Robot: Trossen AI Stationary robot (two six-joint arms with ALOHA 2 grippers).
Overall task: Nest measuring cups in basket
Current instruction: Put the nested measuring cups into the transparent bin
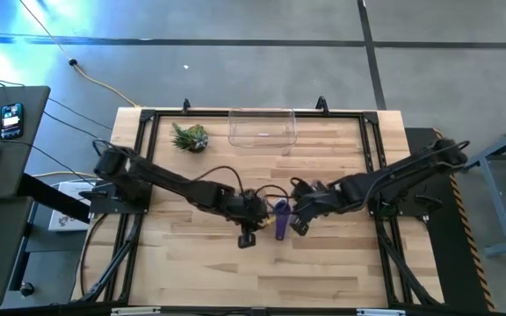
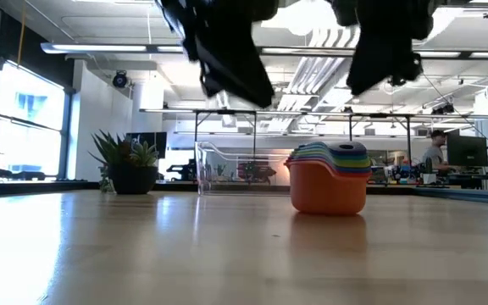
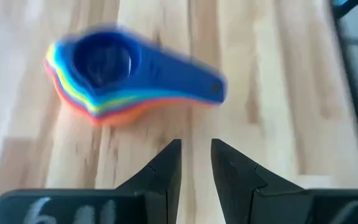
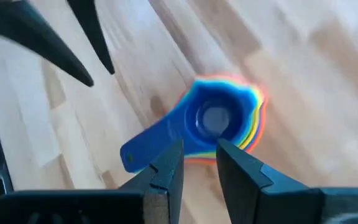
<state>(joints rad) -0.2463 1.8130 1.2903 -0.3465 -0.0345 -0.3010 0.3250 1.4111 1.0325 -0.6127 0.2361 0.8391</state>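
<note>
Several nested measuring cups [image 2: 329, 180] stand as one stack on the table, the orange one at the bottom and a blue one [image 3: 101, 59] on top, with the blue handle [image 4: 151, 146] sticking out sideways. In the high view the stack [image 1: 281, 218] sits mid-table between both grippers. My left gripper [image 3: 196, 155] hovers beside and above it, open by a narrow gap. My right gripper [image 4: 199, 155] hangs above the stack's other side, also narrowly open. The clear basket [image 1: 263, 127] rests on the table at its far edge, with nothing in it.
A small spiky green plant in a dark pot [image 1: 190, 138] stands left of the basket near the far edge. A black frame [image 1: 139, 175] borders the wooden tabletop. Bare wood lies between the stack and the basket [image 2: 235, 165].
</note>
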